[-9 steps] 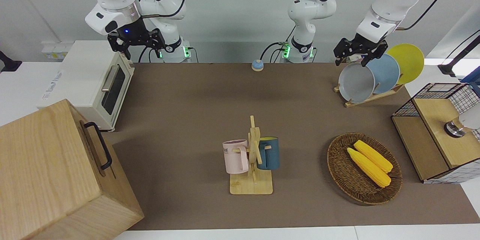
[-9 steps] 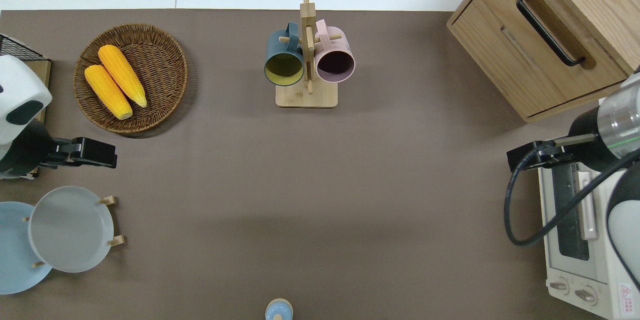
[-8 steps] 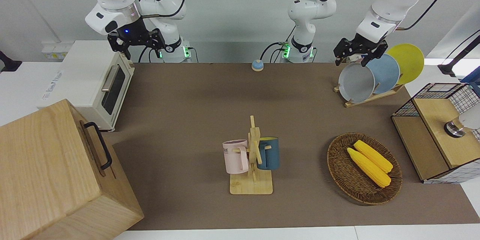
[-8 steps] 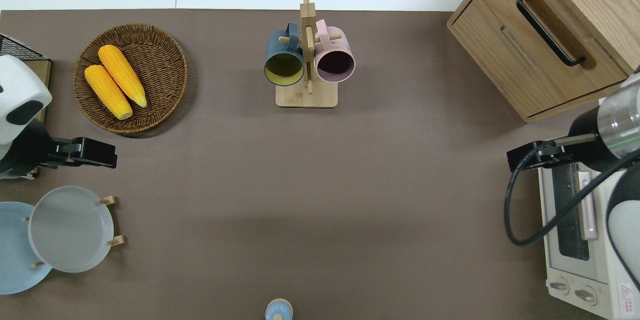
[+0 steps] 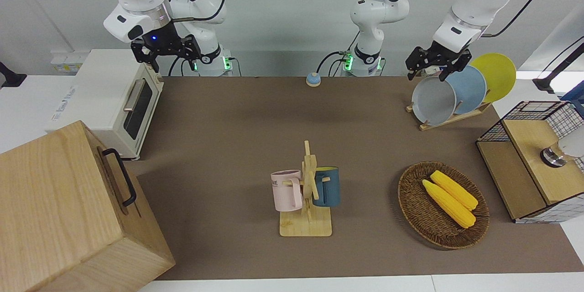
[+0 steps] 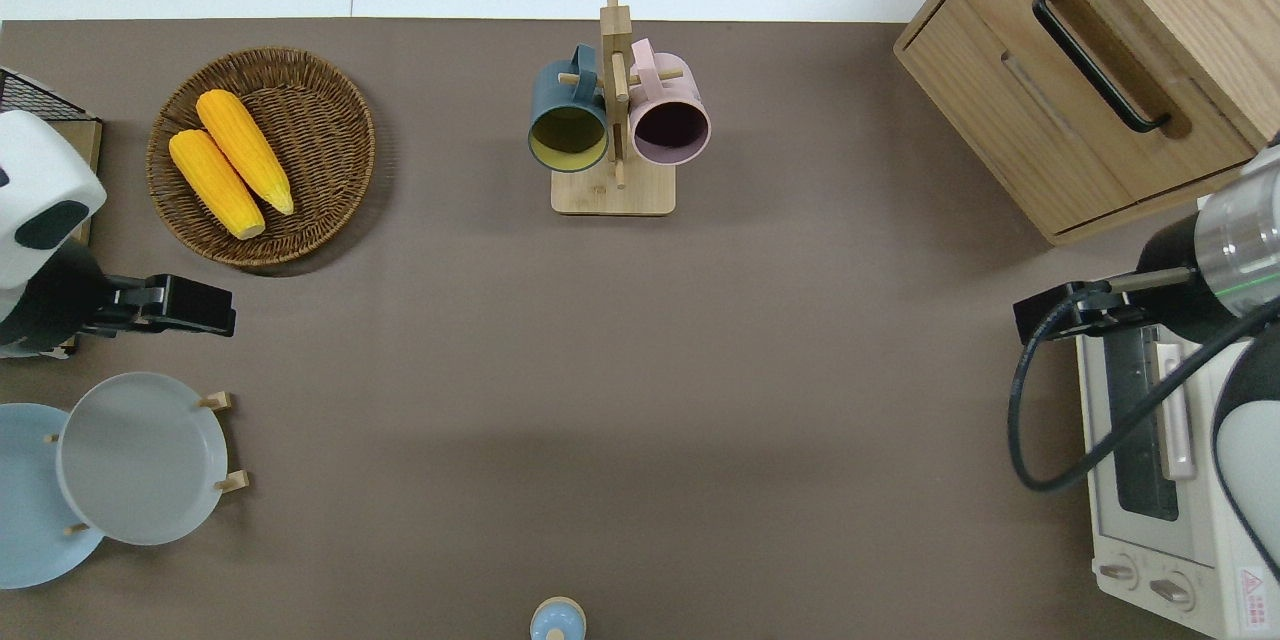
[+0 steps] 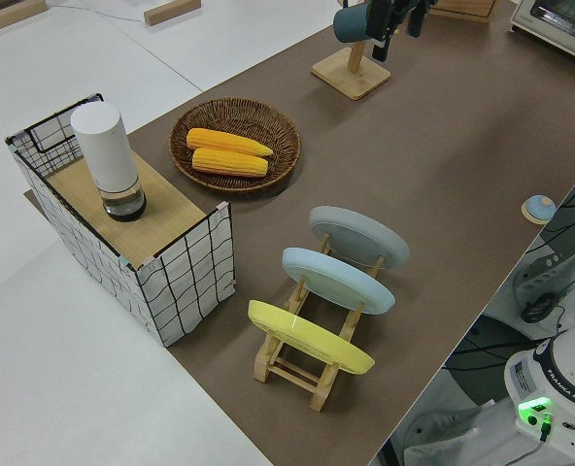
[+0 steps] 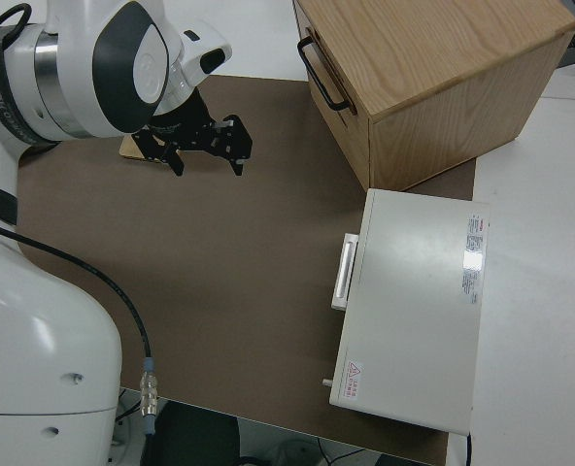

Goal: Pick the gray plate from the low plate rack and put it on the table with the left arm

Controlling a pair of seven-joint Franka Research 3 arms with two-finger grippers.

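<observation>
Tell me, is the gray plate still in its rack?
Yes: the gray plate leans on the low plate rack pegs, untouched.

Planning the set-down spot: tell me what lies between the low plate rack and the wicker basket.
Only bare table; the left gripper hangs over that stretch, per the overhead view.
</observation>
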